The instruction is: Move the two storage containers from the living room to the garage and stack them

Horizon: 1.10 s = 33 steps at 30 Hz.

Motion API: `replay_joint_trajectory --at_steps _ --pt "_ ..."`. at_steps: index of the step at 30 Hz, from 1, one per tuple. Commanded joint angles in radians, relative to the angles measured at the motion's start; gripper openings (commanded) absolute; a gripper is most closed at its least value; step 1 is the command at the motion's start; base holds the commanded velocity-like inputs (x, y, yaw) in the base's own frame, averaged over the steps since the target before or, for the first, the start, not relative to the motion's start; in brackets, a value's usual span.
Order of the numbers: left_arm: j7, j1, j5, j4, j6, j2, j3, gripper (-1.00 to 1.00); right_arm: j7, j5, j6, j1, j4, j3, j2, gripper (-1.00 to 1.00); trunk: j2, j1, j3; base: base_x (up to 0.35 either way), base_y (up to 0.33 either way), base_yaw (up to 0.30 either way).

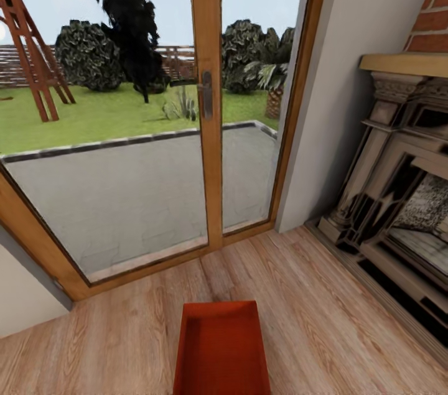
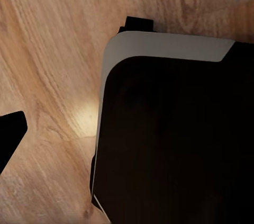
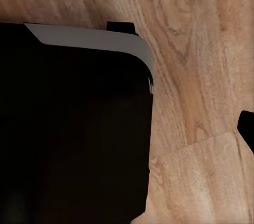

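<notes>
Orange-red storage container [image 1: 222, 348] sits on the wood plank floor [image 1: 330, 295] before the glass door [image 1: 205, 96], fireplace [image 1: 398, 208] alongside. Left wrist view: robot base [image 2: 174, 134] over planks; tool state indeterminate. Right wrist view: same base [image 3: 74, 128]; tool state indeterminate.

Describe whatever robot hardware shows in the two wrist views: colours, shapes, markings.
Left wrist view: a dark pointed end effector fingertip at the frame edge, beside a large black body with rounded corners and a light grey-white band. Right wrist view: the same black housing with a grey-white rounded edge, and a small dark tip at the edge. No cables or markings are visible.
</notes>
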Motion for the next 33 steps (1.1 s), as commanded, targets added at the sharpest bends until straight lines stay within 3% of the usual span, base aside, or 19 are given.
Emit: replay_joint_trajectory --at_steps 1,33 --pt "0.001 0.000 0.008 -0.001 0.001 0.000 0.005 1.00 -0.001 -0.008 -0.004 -0.001 0.002 0.008 0.001 1.00 0.000 0.000 -0.002 0.000 0.000 0.000" --pt "0.001 0.000 0.008 -0.001 0.002 0.000 0.005 1.00 -0.001 -0.008 -0.004 -0.001 0.002 0.008 0.001 1.00 0.000 0.000 -0.054 0.000 0.000 0.000"
